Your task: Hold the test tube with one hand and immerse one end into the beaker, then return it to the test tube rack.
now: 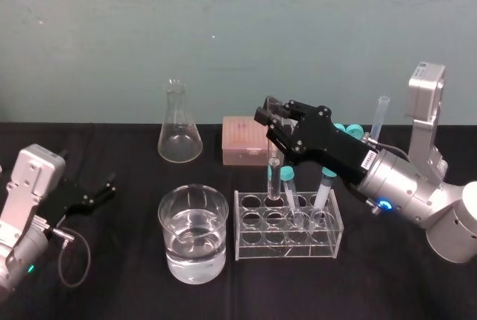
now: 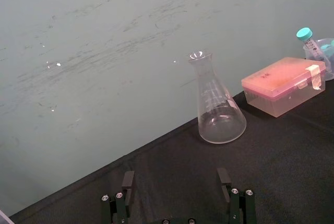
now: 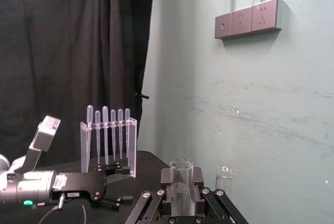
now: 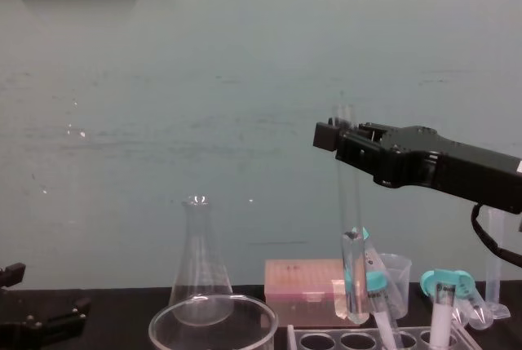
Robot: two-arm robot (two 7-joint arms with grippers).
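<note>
Above black tabletop [image 1: 112, 260], right gripper [image 1: 270, 117] pinches the upright test tube [image 4: 351, 228] near its top, over the test tube rack [image 1: 287, 244].

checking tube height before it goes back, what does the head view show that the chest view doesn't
Head view: water in the beaker and the full hole grid of the test tube rack. Chest view: the rounded lower end of the test tube from the side, just above the rack's top plate. Both: the right gripper shut on the tube, the flask, the pink box, and the left gripper parked at left.
</note>
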